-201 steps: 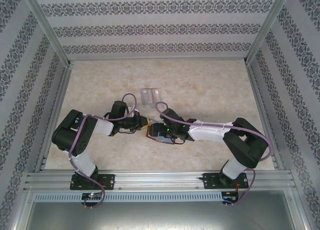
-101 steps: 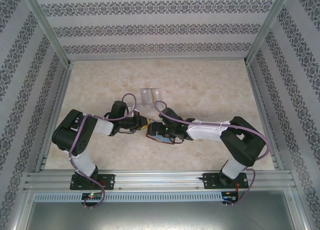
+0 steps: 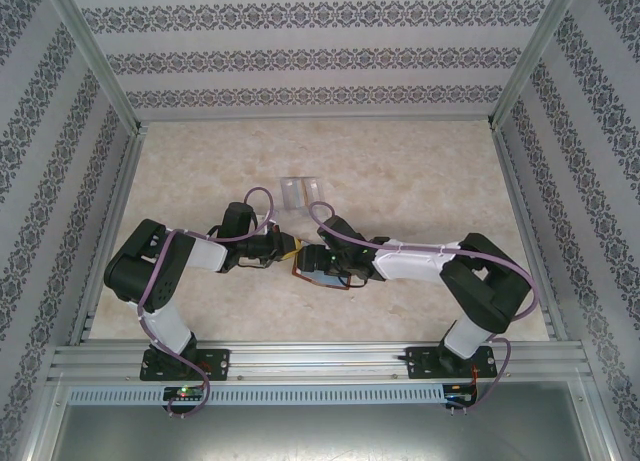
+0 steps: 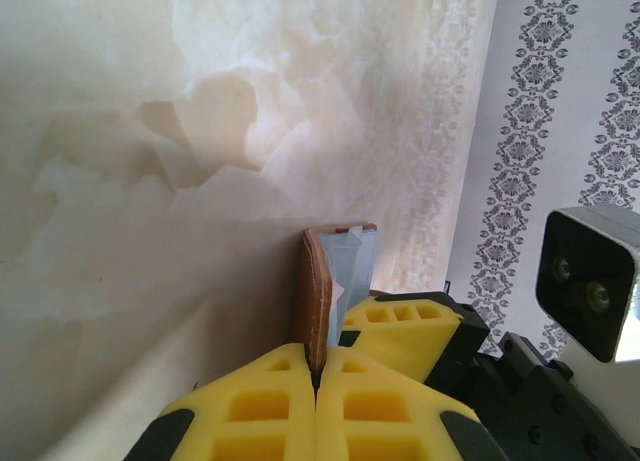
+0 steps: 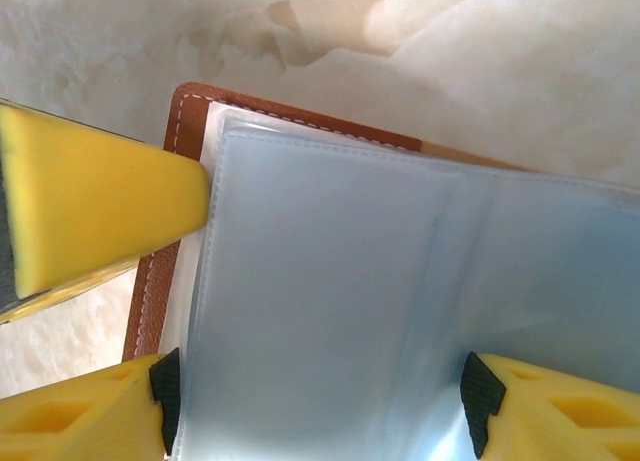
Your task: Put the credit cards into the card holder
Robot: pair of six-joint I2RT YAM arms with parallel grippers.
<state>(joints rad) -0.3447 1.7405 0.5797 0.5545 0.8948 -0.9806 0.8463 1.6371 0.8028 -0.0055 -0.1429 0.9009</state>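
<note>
Left gripper (image 4: 316,373): clamped shut on edge of reddish-brown leather card holder (image 4: 318,286).
Right gripper (image 5: 320,411): edged inward; jaws wide astride pale blue sleeve (image 5: 400,281), holding nothing.
Holder: open on table (image 4: 150,231), braced for loading.

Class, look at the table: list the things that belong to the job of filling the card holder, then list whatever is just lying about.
Belongs to the job:
- card holder, open, its brown cover pinched by the left gripper
- right gripper, open over the holder's pale sleeves
- clear plastic case, farther back, apart from both arms

Just lying about:
- nothing
</note>
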